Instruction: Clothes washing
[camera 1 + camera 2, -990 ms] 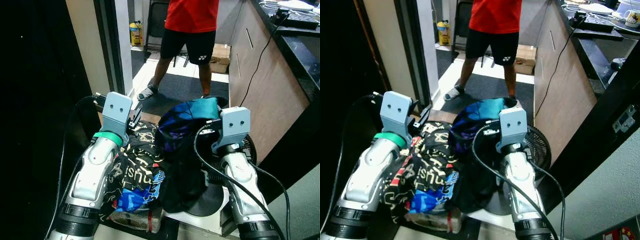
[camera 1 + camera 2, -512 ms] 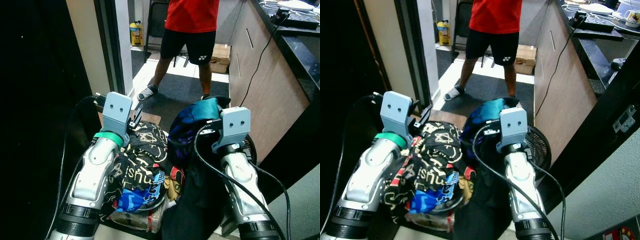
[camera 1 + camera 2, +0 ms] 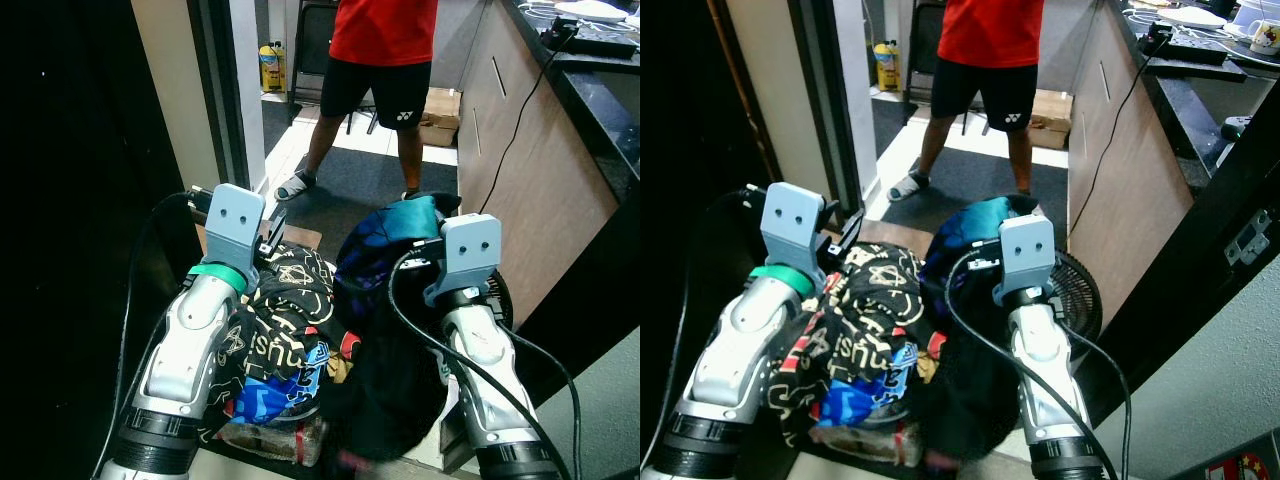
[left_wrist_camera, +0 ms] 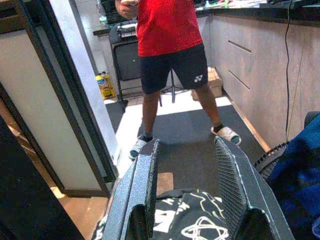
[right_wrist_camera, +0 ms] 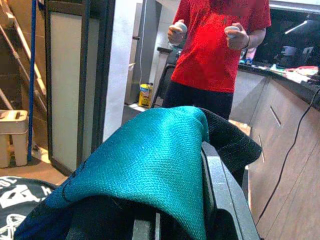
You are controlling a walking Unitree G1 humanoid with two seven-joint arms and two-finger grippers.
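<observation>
Both tools are up in front of me, with the clothes bunched between my two silver arms. My left tool (image 4: 185, 185) has its two black fingers (image 4: 142, 190) spread apart with nothing between them, and it points out over the black shirt with gold patterns (image 3: 285, 300). That left arm (image 3: 195, 350) reaches forward and up, bent a little, with a green ring near the wrist. The patterned shirt rests against its inner side, and a blue and red piece (image 3: 280, 385) sits lower down in the same pile.

My right tool (image 5: 200, 200) is draped with a teal cloth (image 5: 150, 165) that lies over its fingers. I cannot tell if those fingers are pinching the cloth or just sitting under it. The right arm (image 3: 480, 350) also reaches forward and up, with a black cable (image 3: 400, 310) looping beside it. A dark blue and black garment (image 3: 385, 370) hangs down from the teal cloth along the inner side of this arm.

Behind the right arm I can see part of a round black fan (image 3: 1080, 290) on the floor. A person in a red shirt (image 3: 385, 30) and black shorts stands ahead of me on a dark mat (image 3: 370, 180), wearing sandals. A brown cabinet with a dark worktop (image 3: 600, 90) runs along my right side, and a yellow bottle (image 3: 270, 68) stands far back on the floor.
</observation>
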